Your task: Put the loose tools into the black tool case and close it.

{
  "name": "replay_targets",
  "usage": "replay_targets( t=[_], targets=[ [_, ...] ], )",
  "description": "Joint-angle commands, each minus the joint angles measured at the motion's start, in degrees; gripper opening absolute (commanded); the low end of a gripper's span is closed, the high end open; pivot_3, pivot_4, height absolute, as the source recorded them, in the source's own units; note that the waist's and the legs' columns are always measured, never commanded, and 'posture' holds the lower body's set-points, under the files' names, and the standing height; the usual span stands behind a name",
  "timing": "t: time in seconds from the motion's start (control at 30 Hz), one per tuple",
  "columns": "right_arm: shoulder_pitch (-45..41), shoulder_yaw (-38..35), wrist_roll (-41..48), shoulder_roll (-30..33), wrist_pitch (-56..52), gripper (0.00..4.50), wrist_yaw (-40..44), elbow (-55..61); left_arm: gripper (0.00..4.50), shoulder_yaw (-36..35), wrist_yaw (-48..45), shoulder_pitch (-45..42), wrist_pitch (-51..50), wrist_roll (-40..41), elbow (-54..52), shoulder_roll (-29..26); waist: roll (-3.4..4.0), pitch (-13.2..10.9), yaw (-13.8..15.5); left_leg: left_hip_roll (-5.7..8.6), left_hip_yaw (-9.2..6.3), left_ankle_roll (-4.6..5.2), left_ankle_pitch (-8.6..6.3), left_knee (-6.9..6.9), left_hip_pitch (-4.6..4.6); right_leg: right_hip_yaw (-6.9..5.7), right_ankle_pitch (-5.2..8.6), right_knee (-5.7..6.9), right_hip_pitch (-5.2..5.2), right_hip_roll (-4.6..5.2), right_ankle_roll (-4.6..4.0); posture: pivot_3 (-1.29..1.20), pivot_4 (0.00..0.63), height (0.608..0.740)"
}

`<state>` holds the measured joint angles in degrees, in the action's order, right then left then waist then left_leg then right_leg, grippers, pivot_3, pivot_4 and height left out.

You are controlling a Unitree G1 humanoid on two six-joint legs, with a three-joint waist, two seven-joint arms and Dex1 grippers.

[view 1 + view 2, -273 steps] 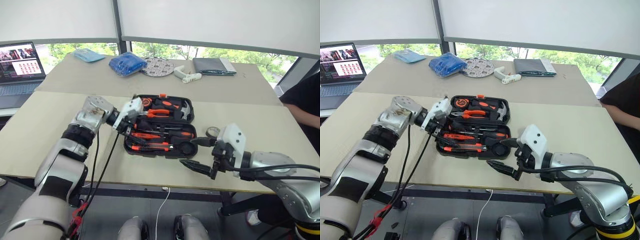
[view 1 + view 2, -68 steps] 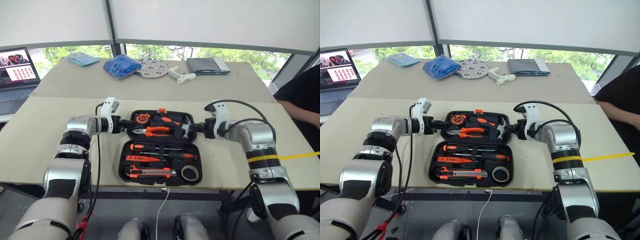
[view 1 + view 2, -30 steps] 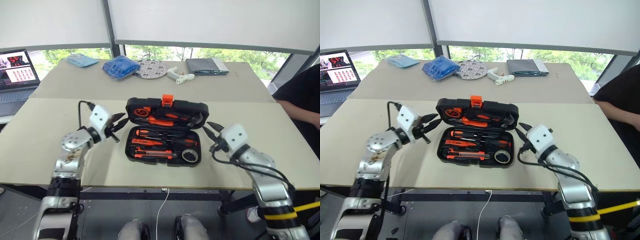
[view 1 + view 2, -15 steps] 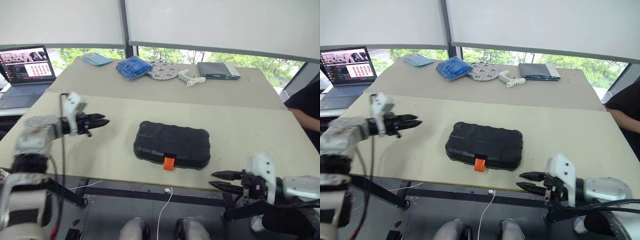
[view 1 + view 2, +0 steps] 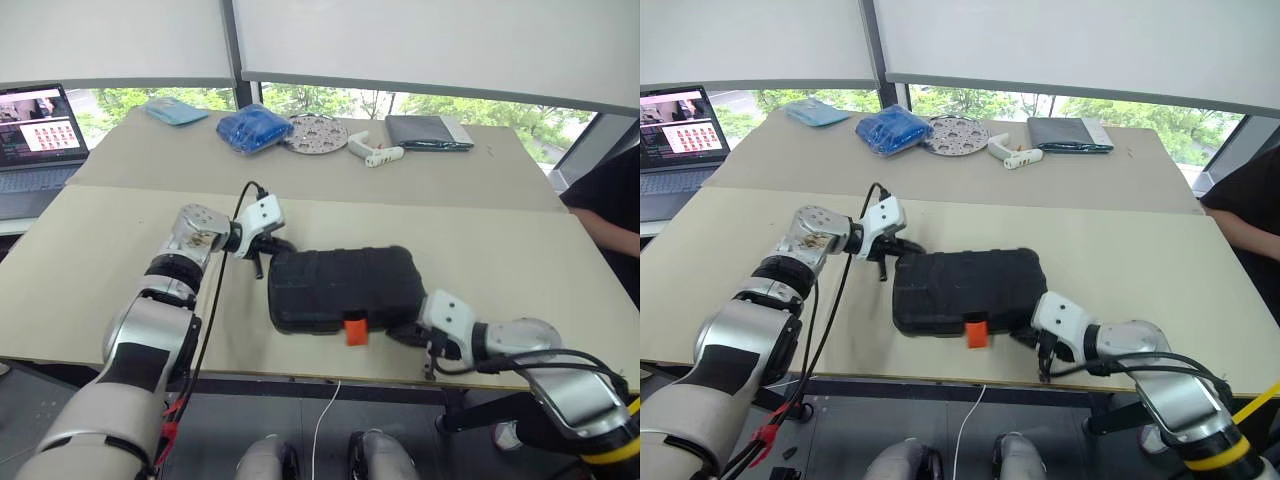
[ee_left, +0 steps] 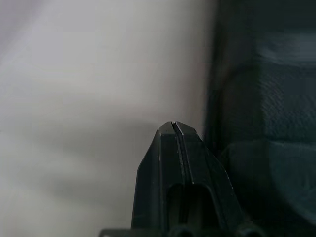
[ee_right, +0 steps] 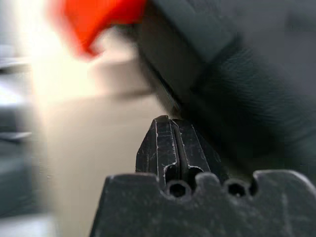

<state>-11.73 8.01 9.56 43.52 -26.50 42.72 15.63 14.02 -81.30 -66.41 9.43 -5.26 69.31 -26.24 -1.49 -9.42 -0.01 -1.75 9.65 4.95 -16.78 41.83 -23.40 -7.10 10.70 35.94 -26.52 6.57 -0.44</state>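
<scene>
Black textured plastic forms the closed tool case (image 5: 340, 288), which lies flat near the front edge of the beige table (image 5: 90, 260), its orange latch (image 5: 355, 331) facing the robot. The left gripper (image 5: 274, 247), fingers pressed together and empty, sits at the case's far-left corner. The right gripper (image 5: 405, 335), likewise clenched and empty, sits at the near-right corner beside the latch.
</scene>
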Motion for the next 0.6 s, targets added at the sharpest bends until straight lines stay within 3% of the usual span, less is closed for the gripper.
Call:
replay_targets(
  t=[0.03,0.23,0.4,0.5,0.6],
  targets=[
    [-1.2,-7.5,-0.7,-1.1,-0.1,0.00,-5.7,-1.3,0.04,2.9,-11.1,3.4,-5.1,5.9,-6.1,-0.8,0.07,0.0,-0.1,0.00,0.01,-0.01,0.00,0.03,0.01,0.03,0.00,0.08,-0.01,0.05,0.00,0.00,0.150,0.718],
    [6.5,-14.0,3.0,-0.5,-3.1,0.00,-5.0,6.2,0.04,-4.1,-11.2,2.9,-21.5,16.2,-15.4,-3.3,0.05,0.0,0.2,-0.12,-0.16,-0.02,0.02,0.12,-0.30,-0.01,-0.18,0.27,-0.28,0.04,-0.49,0.00,0.150,0.718],
    [13.6,-19.3,7.8,-1.5,-9.1,0.00,-5.7,16.0,0.04,-11.3,-5.4,4.3,-34.1,22.7,-27.4,-1.6,0.06,0.0,0.1,-0.08,-0.17,0.00,0.03,0.14,-0.25,0.02,-0.01,0.22,-0.16,0.00,-0.14,0.00,0.150,0.718],
    [14.6,-17.9,9.6,-2.2,-12.0,0.00,-6.4,21.1,0.04,-8.9,1.9,8.7,-30.5,19.7,-33.6,3.4,0.10,0.0,0.2,-0.09,-0.21,0.00,0.02,0.13,0.16,0.05,0.03,0.18,0.23,0.01,-0.04,0.00,0.150,0.718],
    [12.9,-16.0,10.3,-3.6,-14.5,0.00,-7.9,22.6,0.04,-6.3,7.1,11.6,-26.3,16.1,-33.3,6.9,0.10,0.0,0.4,-0.09,-0.23,0.02,0.00,0.13,0.33,0.12,-0.01,0.20,0.37,0.02,-0.01,0.00,0.150,0.718]
  ],
)
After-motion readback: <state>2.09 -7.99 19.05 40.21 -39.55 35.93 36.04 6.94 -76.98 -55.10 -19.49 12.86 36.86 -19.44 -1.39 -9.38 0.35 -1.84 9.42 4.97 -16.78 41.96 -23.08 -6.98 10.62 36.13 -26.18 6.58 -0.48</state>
